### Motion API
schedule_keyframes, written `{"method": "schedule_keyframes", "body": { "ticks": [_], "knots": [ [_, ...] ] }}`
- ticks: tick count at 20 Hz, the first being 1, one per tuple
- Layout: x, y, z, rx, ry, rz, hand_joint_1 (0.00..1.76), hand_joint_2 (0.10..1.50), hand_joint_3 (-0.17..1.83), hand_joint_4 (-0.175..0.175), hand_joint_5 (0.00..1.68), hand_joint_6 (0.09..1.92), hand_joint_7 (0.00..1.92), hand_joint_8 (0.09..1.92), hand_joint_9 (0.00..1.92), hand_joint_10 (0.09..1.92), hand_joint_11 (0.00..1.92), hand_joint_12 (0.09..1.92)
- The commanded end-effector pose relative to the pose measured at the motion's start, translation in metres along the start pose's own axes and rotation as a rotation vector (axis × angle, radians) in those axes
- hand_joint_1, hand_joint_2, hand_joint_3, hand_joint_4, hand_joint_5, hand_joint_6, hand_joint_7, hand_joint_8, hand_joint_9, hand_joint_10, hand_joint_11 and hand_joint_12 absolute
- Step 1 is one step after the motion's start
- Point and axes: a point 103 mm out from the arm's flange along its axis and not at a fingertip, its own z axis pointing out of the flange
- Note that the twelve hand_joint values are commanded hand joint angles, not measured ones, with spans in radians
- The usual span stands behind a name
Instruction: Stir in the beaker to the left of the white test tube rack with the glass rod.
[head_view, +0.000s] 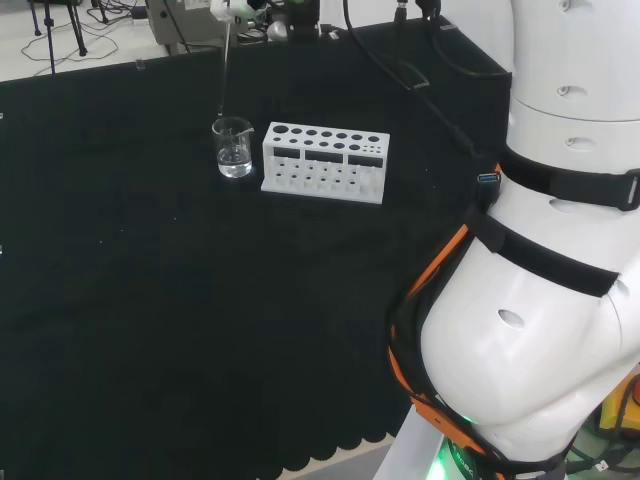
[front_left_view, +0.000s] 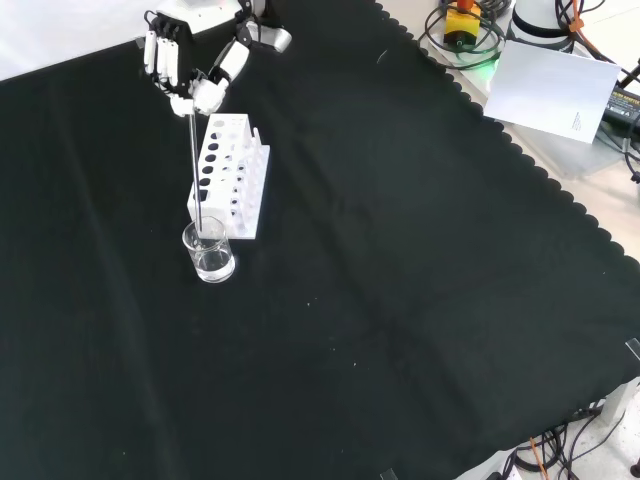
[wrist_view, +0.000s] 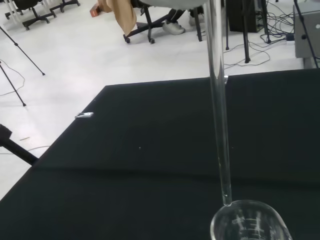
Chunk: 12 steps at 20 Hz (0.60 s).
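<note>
While the hand (front_left_view: 190, 85) pinches the thin, brittle, slick glass rod (front_left_view: 195, 170) by its top end, the tip hovers at the rim of the beaker (front_left_view: 208, 250), at the white test tube rack's (front_left_view: 230, 175) six o'clock in the front view.

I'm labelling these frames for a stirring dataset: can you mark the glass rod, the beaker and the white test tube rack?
glass rod (wrist_view: 220, 125): wrist view, on mid-shaft.
beaker (head_view: 234, 150): head view, on its clear wall.
white test tube rack (head_view: 322, 172): head view, on its front face.
</note>
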Motion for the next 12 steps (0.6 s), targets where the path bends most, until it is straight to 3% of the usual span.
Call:
{"method": "schedule_keyframes", "body": {
  "ticks": [1, 12],
  "knots": [
    [-0.006, -0.001, 0.003, 0.005, -0.002, 0.014, 1.32, 1.08, -0.17, -0.175, 1.38, 0.09, 1.28, 0.83, 1.69, 0.64, 1.12, 0.82],
    [-0.014, 0.010, 0.025, 0.045, 0.013, 0.007, 1.32, 1.08, -0.17, -0.175, 1.38, 0.09, 1.28, 0.83, 1.69, 0.64, 1.12, 0.82]
  ]
}}
